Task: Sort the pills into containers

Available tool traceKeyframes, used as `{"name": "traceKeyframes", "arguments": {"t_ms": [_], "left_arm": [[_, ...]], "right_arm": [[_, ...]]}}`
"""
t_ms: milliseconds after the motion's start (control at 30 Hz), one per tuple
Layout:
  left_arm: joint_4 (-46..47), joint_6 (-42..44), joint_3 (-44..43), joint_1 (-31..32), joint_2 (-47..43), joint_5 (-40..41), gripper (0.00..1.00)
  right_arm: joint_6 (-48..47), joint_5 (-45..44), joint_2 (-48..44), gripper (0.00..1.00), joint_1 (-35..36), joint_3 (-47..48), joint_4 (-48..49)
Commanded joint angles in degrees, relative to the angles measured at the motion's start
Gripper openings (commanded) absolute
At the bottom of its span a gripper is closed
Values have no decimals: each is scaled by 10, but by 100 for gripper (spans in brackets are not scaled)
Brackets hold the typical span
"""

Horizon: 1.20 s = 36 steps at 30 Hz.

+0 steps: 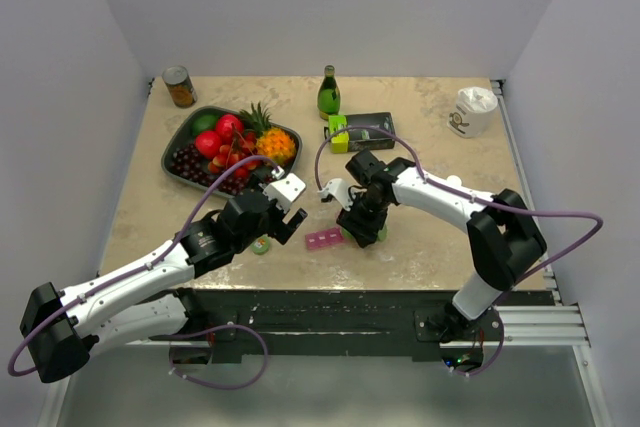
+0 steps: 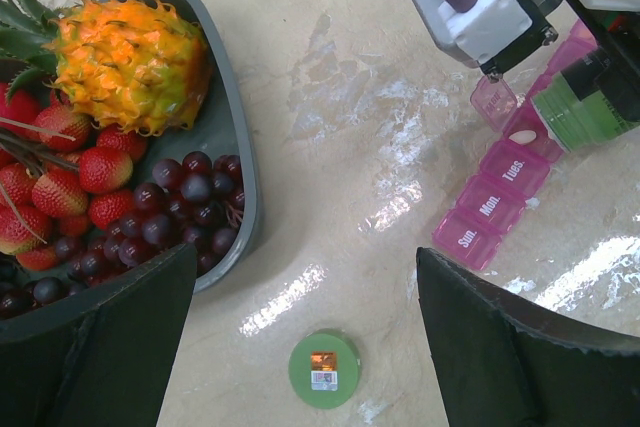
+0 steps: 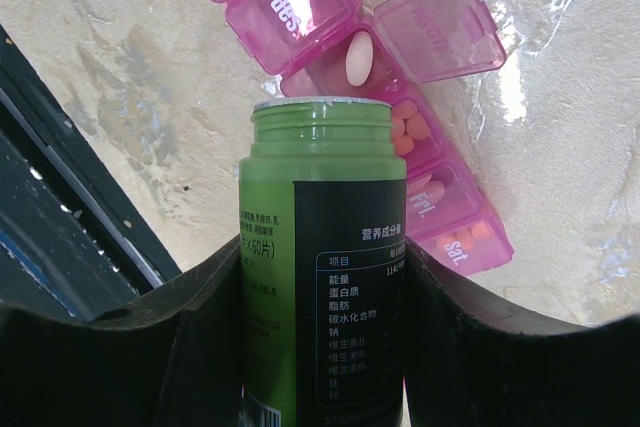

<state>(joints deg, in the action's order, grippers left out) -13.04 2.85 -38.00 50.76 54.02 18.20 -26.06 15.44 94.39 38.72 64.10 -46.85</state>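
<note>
The pink pill organiser [image 1: 323,240] lies near the table's front edge, and also shows in the left wrist view [image 2: 490,207] and the right wrist view [image 3: 300,7]. One lid [image 3: 440,22] stands open over a compartment holding a white pill [image 3: 358,57]. Orange pills [image 3: 405,125] fill the compartment beside it. My right gripper [image 3: 322,257] is shut on an uncapped green bottle [image 3: 320,277], its mouth tilted over the organiser. My left gripper [image 2: 307,267] is open and empty above the bottle's green cap [image 2: 324,370], which lies on the table.
A grey fruit tray [image 1: 180,162] with a pineapple, strawberries and grapes is at the back left. A tin can [image 1: 179,87], a green glass bottle [image 1: 329,94], a black box [image 1: 365,129] and a white cup [image 1: 472,110] stand along the back.
</note>
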Motion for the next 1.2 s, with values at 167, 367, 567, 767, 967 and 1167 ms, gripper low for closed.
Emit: {"name": "traceKeyframes", "arguments": {"t_ms": [167,367,567,767,967,1167], "left_arm": [[5,16,-2,0,-10,-1,95],[5,15,-2,0,-11,-1,95],[4,16,-2,0,-12,-1,95],[4,16,-2,0,-14,-1,95],[4,16,-2,0,-14,-3,95],[3,17,-2,0,-14,-4,95]], "right_arm": [[11,-12,4,0,5,26,-14],[12,-16,8,0,6,29,-18],[13,-16,12,0,7,33,-23],[14,-19,15,0,7,37,-26],[15,-21,20,0,8,42,-31],[15,-23,25,0,10,46,-37]]}}
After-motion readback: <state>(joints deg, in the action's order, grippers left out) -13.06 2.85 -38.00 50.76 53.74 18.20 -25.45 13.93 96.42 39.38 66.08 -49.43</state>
